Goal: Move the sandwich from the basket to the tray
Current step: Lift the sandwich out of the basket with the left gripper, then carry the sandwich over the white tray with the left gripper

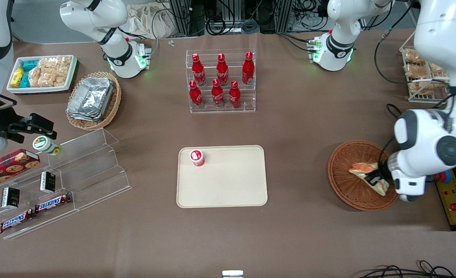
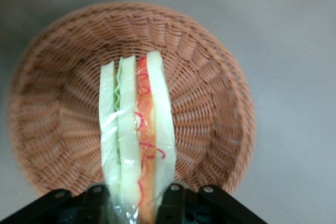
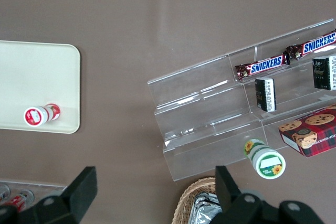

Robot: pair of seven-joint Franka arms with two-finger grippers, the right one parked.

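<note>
My gripper (image 1: 375, 180) is clamped on the triangular white-bread sandwich (image 2: 137, 135) over the reddish-brown wicker basket (image 1: 341, 185), lower right; beige plastic tray (image 1: 231, 185) awaits.

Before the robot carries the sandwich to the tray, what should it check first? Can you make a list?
1. Grip: gripper has its jaws shut on the sandwich, one on each bread side. Ok.
2. Lifted out: front view shows the sandwich over the basket; whether it is above the rim, cannot tell.
3. Landing spot: the tray has a wide bare area. Ok.
4. Obstacle: a small red-and-white cup stands on the tray's corner; aim away from it. Ok.
5. Path: bare table between basket and tray. Ok.
</note>
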